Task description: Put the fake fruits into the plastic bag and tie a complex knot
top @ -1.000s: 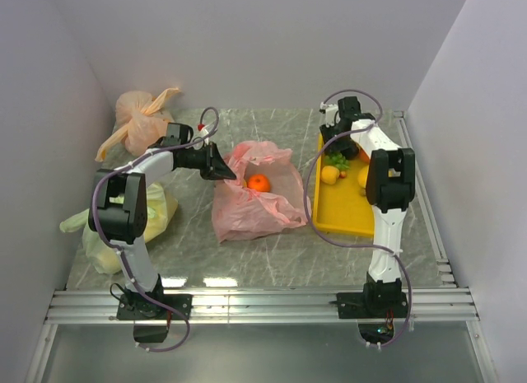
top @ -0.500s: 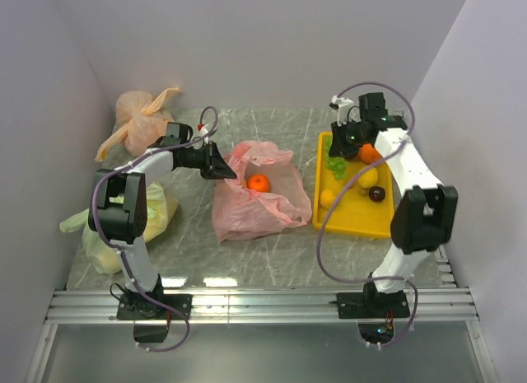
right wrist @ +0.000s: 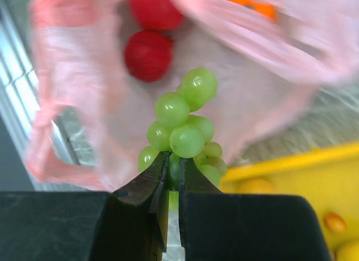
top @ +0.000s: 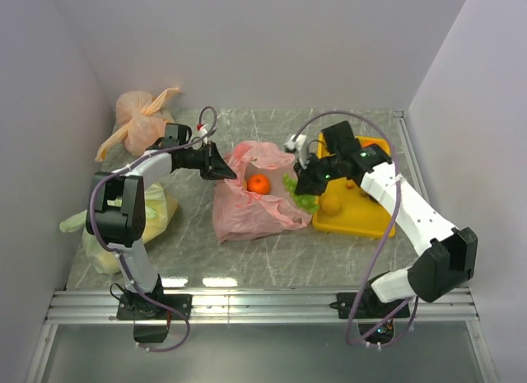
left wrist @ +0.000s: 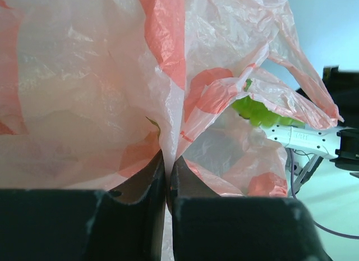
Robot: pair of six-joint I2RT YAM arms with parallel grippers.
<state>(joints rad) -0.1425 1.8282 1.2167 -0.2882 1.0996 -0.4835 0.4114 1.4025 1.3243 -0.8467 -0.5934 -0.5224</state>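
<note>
Pink and crinkly, the plastic bag (top: pixel 251 212) lies slumped near the middle of the marbled table (top: pixel 247 255) with its mouth gaping upward. An orange (top: pixel 258 183) sits inside it. The right wrist view, though blurred, shows two red fruits (right wrist: pixel 148 54) in there as well.

The left gripper (top: pixel 221 169) is at the bag's 10 o'clock rim. Its jaws are drawn almost together and pinch a fold of the thin pink film, which rises straight out from between them in the left wrist view.

The right gripper (top: pixel 301 185) is at the bag's 3 o'clock edge, between the bag's mouth and the yellow tray (top: pixel 362 228), which stands just beside the bag on that side. Its jaws are closed to a thin slit on a bunch of green grapes (right wrist: pixel 185 126), gripped at the lower end. The cluster reaches out past the fingertips toward the open mouth.

More fruit lies in the tray, some of it yellow. A tied peach bag (top: pixel 140 115) sits at the table's 10 o'clock corner, and a yellow-green bag (top: pixel 160 214) lies at 8 o'clock, both well apart from the pink one.
</note>
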